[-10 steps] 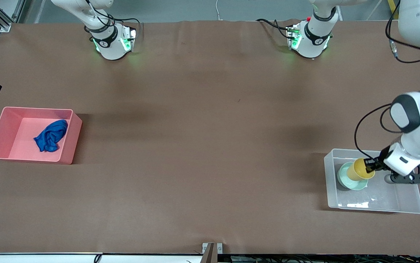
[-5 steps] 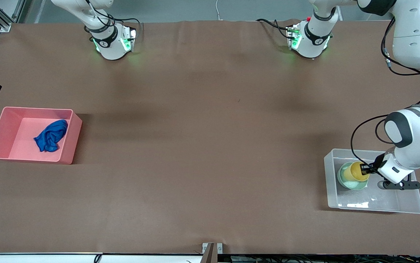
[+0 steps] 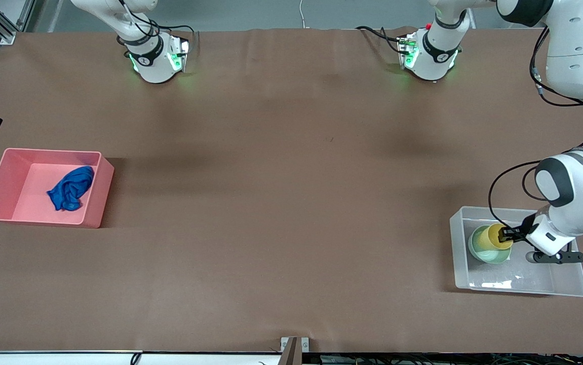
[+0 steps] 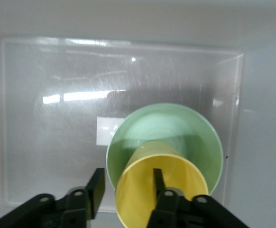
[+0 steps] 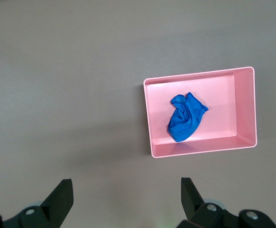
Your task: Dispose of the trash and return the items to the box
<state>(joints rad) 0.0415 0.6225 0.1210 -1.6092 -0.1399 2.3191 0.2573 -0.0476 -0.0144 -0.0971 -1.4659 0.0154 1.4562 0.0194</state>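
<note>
Releasing yellow cup rim, left gripper leaves it tilted in green bowl inside clear box. Blue cloth lies in pink bin. Right gripper spread, waiting above table.

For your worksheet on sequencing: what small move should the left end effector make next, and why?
Probably rise clear of the cup: the left end effector no longer pinches the cup's wall, and the cup already sits in the bowl inside the box. The cloth already lies in the pink bin.
</note>
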